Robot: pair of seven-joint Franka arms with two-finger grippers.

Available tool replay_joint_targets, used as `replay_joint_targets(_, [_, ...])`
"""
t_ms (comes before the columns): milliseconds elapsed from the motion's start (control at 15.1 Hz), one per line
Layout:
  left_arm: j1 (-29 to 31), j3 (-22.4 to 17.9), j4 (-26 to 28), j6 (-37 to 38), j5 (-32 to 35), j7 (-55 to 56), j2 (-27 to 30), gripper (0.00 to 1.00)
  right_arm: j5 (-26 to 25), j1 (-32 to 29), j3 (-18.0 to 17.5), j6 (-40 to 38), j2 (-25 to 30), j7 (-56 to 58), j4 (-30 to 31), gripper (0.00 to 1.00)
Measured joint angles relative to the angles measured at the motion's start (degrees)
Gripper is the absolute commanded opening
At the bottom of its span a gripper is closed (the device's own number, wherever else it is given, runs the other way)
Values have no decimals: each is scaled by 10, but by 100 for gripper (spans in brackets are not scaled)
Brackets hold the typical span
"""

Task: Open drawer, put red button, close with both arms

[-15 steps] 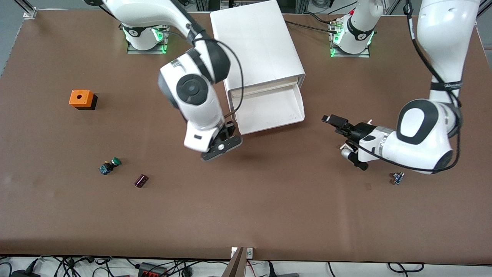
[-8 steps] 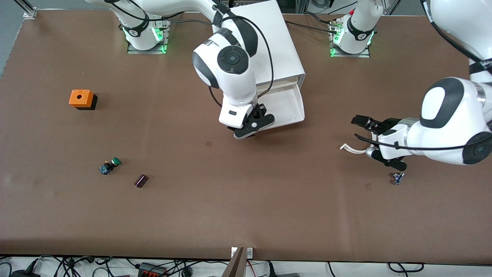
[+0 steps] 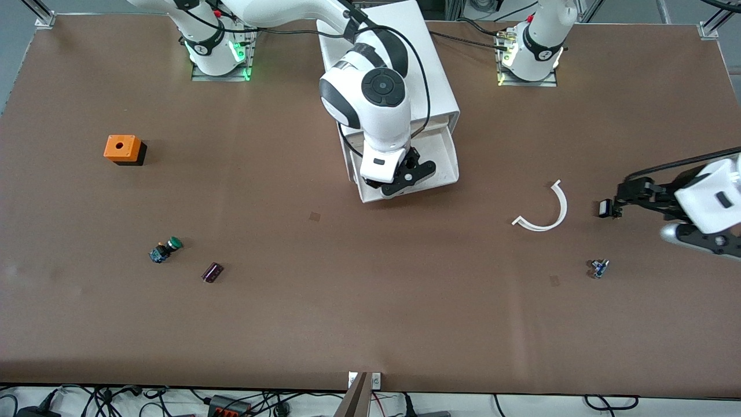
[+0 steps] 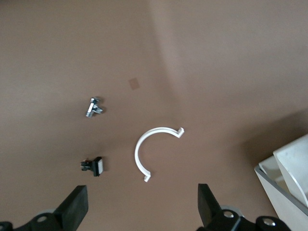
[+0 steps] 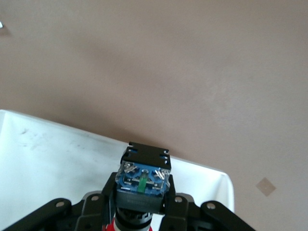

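Note:
The white drawer stands pulled open from the white cabinet; its tray also shows in the right wrist view. My right gripper hangs over the drawer's front part, shut on the red button, whose blue base faces the camera and red cap points down. In the right wrist view the gripper sits just inside the drawer's front rim. My left gripper is open and empty over the table at the left arm's end; the left wrist view shows its fingers wide apart.
A white curved strip lies between the drawer and my left gripper. A small blue part and a small black part lie nearby. A green button, a dark cylinder and an orange box lie toward the right arm's end.
My right gripper has carried the red button from over the bare table to over the open drawer. My left arm has drawn back toward its end, uncovering the white curved strip.

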State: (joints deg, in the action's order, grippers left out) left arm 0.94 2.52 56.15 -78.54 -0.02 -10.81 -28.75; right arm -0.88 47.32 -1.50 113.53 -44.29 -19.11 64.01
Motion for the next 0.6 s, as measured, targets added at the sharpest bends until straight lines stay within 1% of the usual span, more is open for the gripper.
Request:
replay_joint_targets(199, [0,0,0,-5,10,20,-6,100,2,7,0,0,-7,-9,0,0])
replay_joint_targets(332, [-2,1,0,-7,11,25,-8,100,13,10,0,0,-11,-16,0,0])
replay_joint_targets(597, [-5,2,0,-7,11,28,-9,100,19,17,0,-2,-19,-19,0,0])
